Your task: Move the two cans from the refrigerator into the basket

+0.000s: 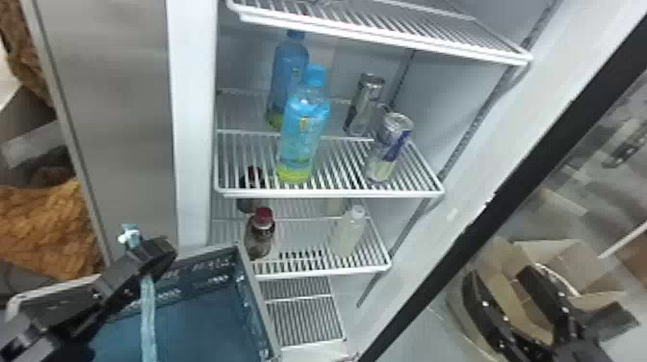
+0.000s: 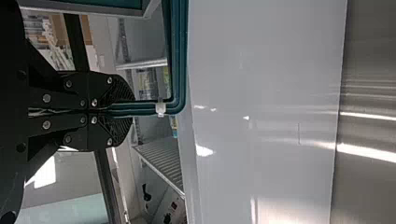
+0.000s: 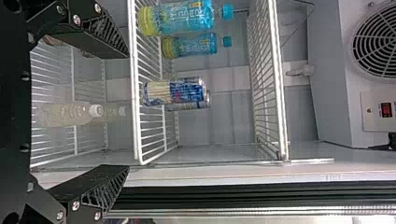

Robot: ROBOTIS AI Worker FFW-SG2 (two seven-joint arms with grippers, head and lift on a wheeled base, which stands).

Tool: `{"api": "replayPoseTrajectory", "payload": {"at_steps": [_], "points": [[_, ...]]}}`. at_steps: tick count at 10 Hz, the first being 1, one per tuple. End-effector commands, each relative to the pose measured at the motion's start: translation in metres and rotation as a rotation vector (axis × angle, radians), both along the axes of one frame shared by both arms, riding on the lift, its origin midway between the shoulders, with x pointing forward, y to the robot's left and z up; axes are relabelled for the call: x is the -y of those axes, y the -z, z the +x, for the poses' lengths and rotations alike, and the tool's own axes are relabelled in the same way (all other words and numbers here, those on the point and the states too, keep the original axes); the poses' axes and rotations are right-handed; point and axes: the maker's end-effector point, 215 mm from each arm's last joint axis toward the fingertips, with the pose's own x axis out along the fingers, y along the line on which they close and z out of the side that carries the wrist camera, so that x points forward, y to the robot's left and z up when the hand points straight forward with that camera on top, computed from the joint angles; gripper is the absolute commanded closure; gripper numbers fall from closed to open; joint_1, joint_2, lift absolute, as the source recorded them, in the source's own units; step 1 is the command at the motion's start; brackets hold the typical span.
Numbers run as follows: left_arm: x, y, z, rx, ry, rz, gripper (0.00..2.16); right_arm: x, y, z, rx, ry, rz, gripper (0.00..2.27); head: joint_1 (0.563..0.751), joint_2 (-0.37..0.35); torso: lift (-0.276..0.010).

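Observation:
Two cans stand upright on the refrigerator's middle shelf: the front can (image 1: pixel 389 148) is silver and blue, and the back can (image 1: pixel 364 105) is behind it to the left. In the right wrist view the front can (image 3: pixel 173 92) partly covers the back can (image 3: pixel 201 103). My right gripper (image 1: pixel 498 277), open and holding nothing, is at the head view's lower right, outside the fridge; its wrist view has the gripper (image 3: pixel 128 112) too. At lower left, my left gripper (image 1: pixel 149 260) is shut on the rim of the blue basket (image 1: pixel 183 317); the left wrist view has the gripper (image 2: pixel 130 109) on that rim.
Two blue-capped bottles (image 1: pixel 305 130) stand left of the cans. The shelf below holds red-capped bottles (image 1: pixel 260 236) and a pale bottle (image 1: pixel 347 233). A wire shelf (image 1: pixel 385 36) spans above the cans. The fridge's dark door frame (image 1: pixel 481 207) runs between the shelves and my right gripper.

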Motion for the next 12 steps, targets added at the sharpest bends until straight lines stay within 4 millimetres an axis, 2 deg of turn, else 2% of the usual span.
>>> {"api": "replayPoseTrajectory", "payload": {"at_steps": [1,4,12], "points": [[0.000,-0.002,-0.001,-0.001,-0.001,-0.013,1.20,0.000,0.000,0.000,0.001,0.000,0.000,0.20,0.695,-0.350,-0.035],[0.001,0.001,-0.004,-0.011,0.003,-0.013,1.20,0.000,-0.002,0.010,0.025,0.002,0.002,0.20,0.695,-0.350,-0.035],[0.007,-0.003,-0.004,-0.002,0.020,-0.015,1.20,0.005,-0.003,0.061,0.120,0.027,0.023,0.20,0.695,-0.350,-0.035]]}}
